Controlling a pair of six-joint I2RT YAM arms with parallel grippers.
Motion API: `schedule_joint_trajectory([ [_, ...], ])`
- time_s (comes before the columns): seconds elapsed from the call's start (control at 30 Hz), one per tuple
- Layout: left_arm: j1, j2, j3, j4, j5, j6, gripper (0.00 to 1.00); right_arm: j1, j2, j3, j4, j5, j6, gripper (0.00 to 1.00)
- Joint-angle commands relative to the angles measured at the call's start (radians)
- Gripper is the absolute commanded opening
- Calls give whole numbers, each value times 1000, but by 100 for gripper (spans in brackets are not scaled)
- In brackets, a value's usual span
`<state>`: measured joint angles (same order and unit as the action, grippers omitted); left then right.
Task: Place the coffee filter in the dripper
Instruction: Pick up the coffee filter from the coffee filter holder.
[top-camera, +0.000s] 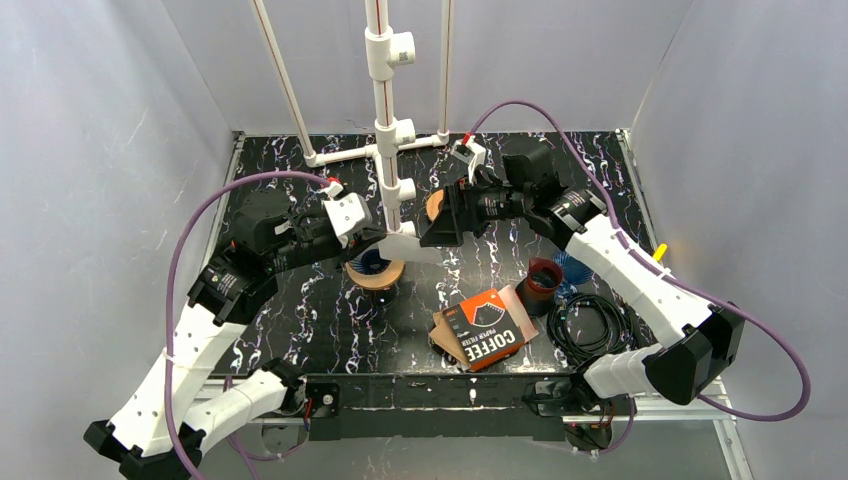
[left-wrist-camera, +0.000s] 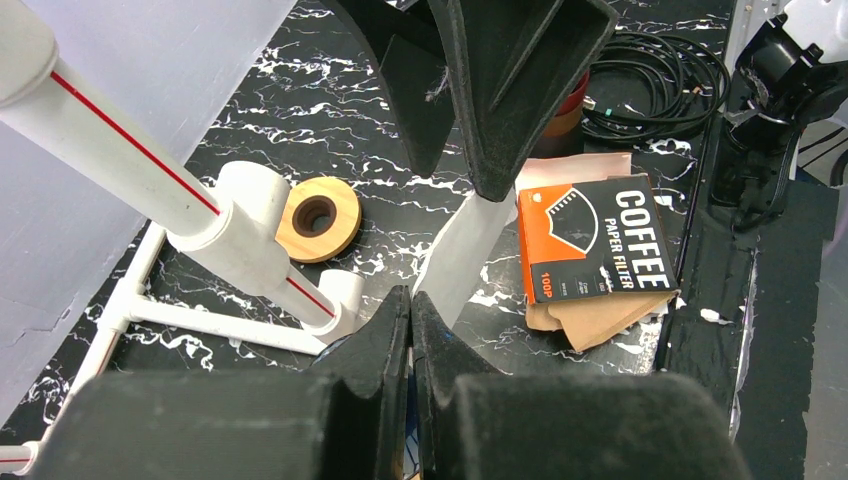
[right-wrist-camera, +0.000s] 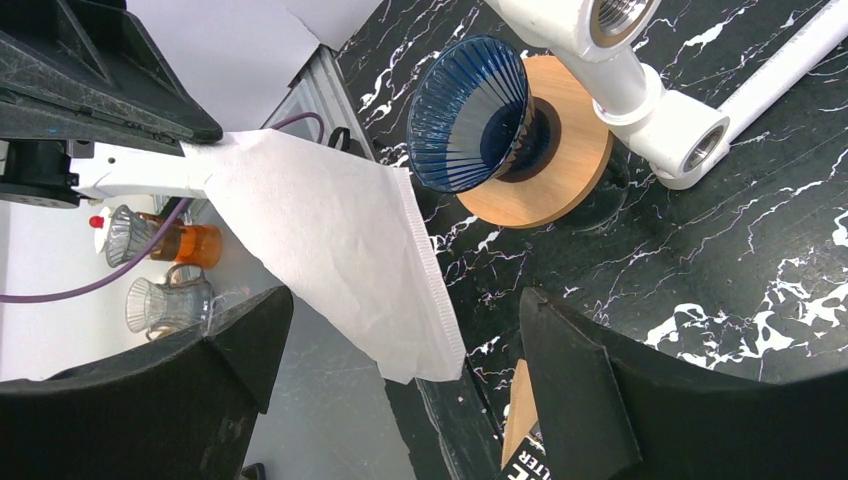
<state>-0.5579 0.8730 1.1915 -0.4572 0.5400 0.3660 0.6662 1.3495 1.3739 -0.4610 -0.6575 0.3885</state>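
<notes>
White walls box in the black marbled surface (top-camera: 320, 320). My left end effector (left-wrist-camera: 410, 312) is clenched on one edge of the coffee filter (right-wrist-camera: 330, 240), which hangs flat in the air just beside the dripper (right-wrist-camera: 468, 110). The right end effector (right-wrist-camera: 405, 300) is released, jaws wide, at the filter's far end. As I judge it, the unopened filter could catch on the dripper's rim or slip free.

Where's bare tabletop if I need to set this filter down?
Front-left: bare marble between the dripper, the filter box and the near rail. Back-left too, beside the PVC stand. Right side is crowded: box, red cup, cable coil.
</notes>
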Motion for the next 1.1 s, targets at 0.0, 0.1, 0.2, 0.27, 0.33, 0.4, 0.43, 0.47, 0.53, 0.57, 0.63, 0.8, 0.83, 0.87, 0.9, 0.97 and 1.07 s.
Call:
schedule_joint_trajectory([
  [0.0, 6, -12, -7, 10, 12, -8, 0, 3, -13, 37, 50, -3, -2, 94],
  [0.1, 5, -9, -4, 2, -7, -8, 0, 3, -31, 35, 57, 1, -3, 96],
  [0.2, 6, -6, -4, -1, -14, -11, 0, 3, -45, 28, 63, -2, 0, 97],
  [0.27, 6, -6, -4, -1, -14, -11, 0, 3, -53, 23, 68, -2, 4, 97],
  [0.33, 5, -6, -3, -3, -15, -11, 0, 3, -60, 17, 75, -1, 10, 97],
  [0.4, 6, -6, -3, -2, -15, -11, 0, 3, -66, 13, 80, 10, 11, 97],
  [0.43, 6, -6, -3, -4, -17, -13, 0, 3, -69, 10, 82, 22, 13, 97],
  [0.47, 6, -7, -3, -4, -15, -13, 0, 2, -72, 6, 85, 32, 15, 97],
  [0.53, 5, -8, -4, -4, -15, -14, 0, 3, -73, -1, 87, 48, 18, 96],
  [0.57, 6, -9, -3, -4, -14, -16, 0, 3, -71, -4, 86, 51, 19, 96],
  [0.63, 4, -9, -2, -5, -12, -18, 0, 3, -66, -11, 77, 59, 18, 96],
  [0.8, 6, -11, 2, 1, -6, -21, 0, 3, -64, -35, 71, 69, 17, 94],
  [0.83, 5, -12, 2, 3, -7, -21, 0, 3, -64, -38, 69, 74, 16, 93],
  [0.87, 5, -12, 2, 5, -7, -23, 0, 3, -64, -42, 68, 74, 15, 92],
  [0.9, 6, -14, 1, 7, -6, -24, 0, 2, -63, -45, 66, 75, 16, 92],
  [0.97, 6, -15, -2, 11, -1, -25, 0, 3, -61, -48, 63, 78, 15, 90],
  [1.07, 5, -15, -2, 15, 2, -28, 0, 3, -61, -46, 68, 78, 16, 90],
])
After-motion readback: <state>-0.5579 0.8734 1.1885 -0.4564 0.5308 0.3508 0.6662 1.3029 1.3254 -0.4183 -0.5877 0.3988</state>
